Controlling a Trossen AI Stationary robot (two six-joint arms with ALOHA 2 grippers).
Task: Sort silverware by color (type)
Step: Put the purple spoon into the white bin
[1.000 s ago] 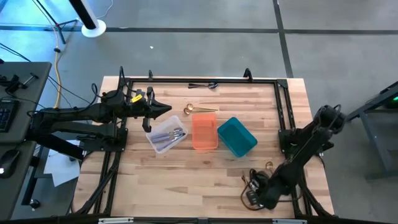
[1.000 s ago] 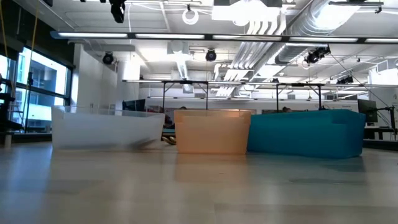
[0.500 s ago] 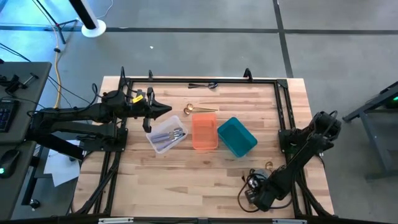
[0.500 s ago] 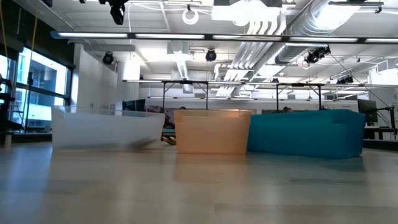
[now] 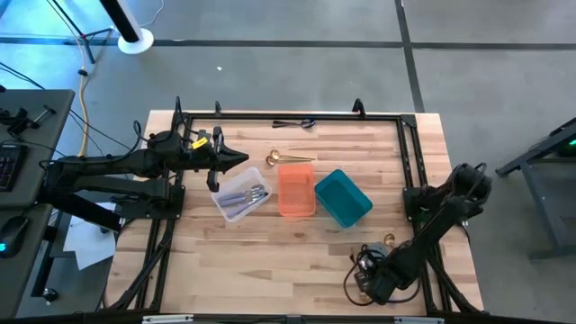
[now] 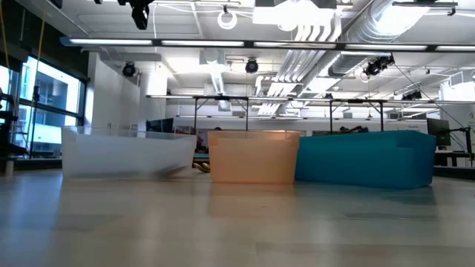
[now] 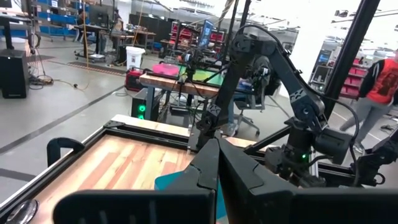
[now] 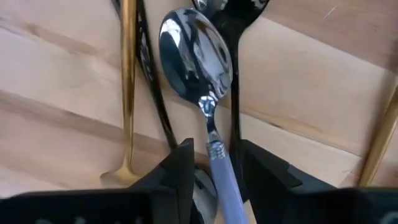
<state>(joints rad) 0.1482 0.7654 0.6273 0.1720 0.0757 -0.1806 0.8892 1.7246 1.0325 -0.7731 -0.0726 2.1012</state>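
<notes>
1. Several silver pieces already lie in the clear bin; orange bin and teal bin look unfilled.
2. Your right tool, near-right corner of the counter, straddles a silver spoon, jaws parted.
3. Left tool closed, waiting far-left.
4. Gold spoon, black pieces remain unsorted.

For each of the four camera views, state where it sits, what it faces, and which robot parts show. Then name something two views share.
High: overhead, straight down; both arms, table.
Low: table height, level across; part of the left arm shows.
Left wrist: on the left arm, facing the right arm; left gripper shut.
Right wrist: facing a silver spoon between open fingers.
Shared: high and low both show the orange bin.
</notes>
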